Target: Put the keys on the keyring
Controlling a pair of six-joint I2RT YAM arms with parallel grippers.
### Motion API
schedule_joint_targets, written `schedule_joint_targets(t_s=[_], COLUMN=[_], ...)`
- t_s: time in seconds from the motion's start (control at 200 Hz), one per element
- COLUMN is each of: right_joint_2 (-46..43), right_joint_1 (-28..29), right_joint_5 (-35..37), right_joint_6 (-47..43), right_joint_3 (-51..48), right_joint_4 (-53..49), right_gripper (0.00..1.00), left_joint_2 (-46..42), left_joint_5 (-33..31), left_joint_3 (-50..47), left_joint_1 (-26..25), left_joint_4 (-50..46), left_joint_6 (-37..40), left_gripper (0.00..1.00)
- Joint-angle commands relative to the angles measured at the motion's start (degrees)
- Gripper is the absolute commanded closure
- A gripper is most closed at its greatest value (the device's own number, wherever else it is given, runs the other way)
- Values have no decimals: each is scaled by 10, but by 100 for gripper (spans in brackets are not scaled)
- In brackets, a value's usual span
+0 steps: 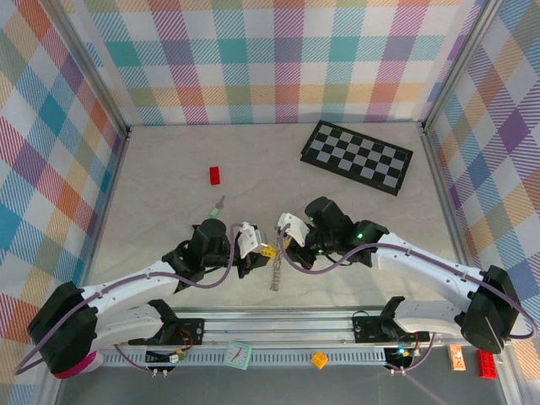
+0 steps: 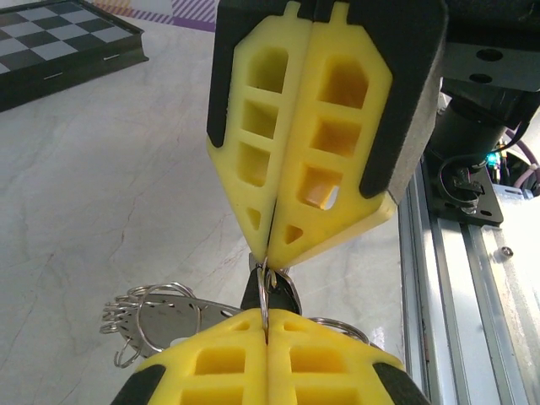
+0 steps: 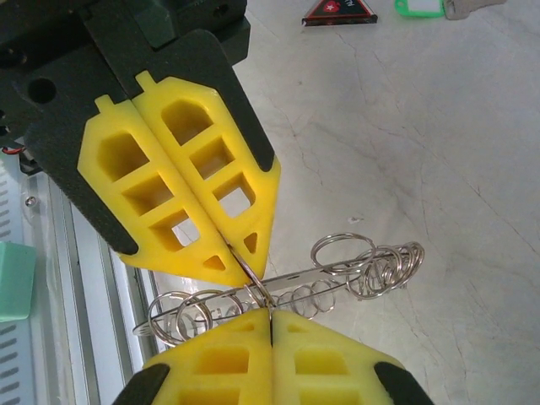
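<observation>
left hand [image 2: 267,331]: clamped on a keyring [image 3: 381,263] loop.
right hand [image 3: 270,321]: clamped there too (tips meeting).
keyring: between my two hands.
green key [image 1: 218,205]: on counter [image 1: 169,169], well apart.

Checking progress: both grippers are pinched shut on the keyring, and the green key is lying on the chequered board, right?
No. The top view shows the green key on the bare table near the left gripper, apart from the chequered board. Left gripper and right gripper are shut on the keyring.
</observation>
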Motion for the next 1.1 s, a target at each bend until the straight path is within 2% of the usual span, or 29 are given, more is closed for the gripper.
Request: schedule_joint_targets(t_s=[0.0,0.105,0.22,0.39,0.45,0.61,0.715,0.865,1.095], right_joint_2=[-6,1,-6,-68,-92,-109,-89,-81,-75], right_joint_1=[-3,-6,-18,-28,-29,-32,-32,-32,-32], right_joint_5=[5,2,-10,-33,-54,-108,-143,-145,-155], right_joint_6=[14,17,25,-2,-40,-97,-105,-104,-110], right_joint_3=[-9,-9,-11,-67,-98,-152,-149,-152,-152], right_joint_4=[0,-2,5,87,126,228,236,256,253], right_gripper=[90,74,64,58,56,55,57,61,73], left_joint_2=[-13,-12,-9,-8,-9,1,6,10,13], left_joint_5=[21,21,22,25,29,43,54,63,72], left_joint_3=[-12,-24,-32,-45,-54,-68,-71,-74,-75], left_joint_1=[-5,-5,-5,-5,-4,-3,-3,-3,-3], left_joint_4=[54,83,102,139,161,218,233,243,257], left_joint_6=[-9,-17,-18,-18,-18,-19,-18,-15,-14], left_gripper=[100,100,100,100,100,100,100,100,100])
